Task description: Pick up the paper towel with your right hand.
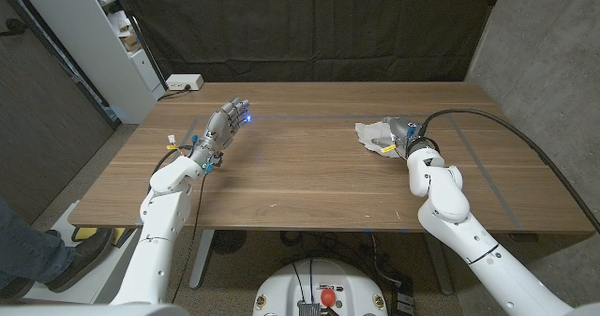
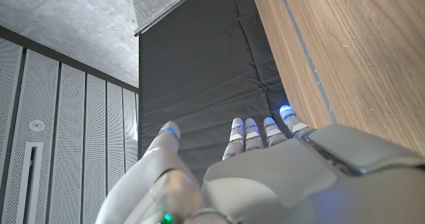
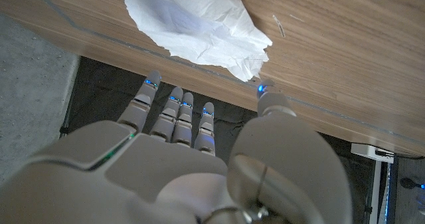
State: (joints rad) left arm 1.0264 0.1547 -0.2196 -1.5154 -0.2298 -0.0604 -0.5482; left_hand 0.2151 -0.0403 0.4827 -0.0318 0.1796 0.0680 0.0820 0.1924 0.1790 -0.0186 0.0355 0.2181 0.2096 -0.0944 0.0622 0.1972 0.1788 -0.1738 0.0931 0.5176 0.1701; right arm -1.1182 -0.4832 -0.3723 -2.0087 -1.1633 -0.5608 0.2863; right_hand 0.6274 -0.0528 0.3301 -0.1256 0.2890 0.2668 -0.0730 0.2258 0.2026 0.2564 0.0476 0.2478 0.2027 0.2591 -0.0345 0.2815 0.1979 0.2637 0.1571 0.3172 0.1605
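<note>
Crumpled white paper towel [image 3: 199,28] on wood

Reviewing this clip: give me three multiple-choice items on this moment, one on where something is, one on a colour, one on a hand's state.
1. Where does the paper towel lie on the table?
A. beside the left hand
B. just ahead of the right hand
C. at the table's near edge

2. What colour is the paper towel?
A. white
B. blue
C. brown

3. How is the left hand?
A. holding the towel
B. clenched in a fist
C. open, holding nothing

Answers: 1 B, the head view shows the towel at the right hand's fingertips. 2 A, the right wrist view shows it white and crumpled. 3 C, its fingers are extended with nothing in them.
</note>
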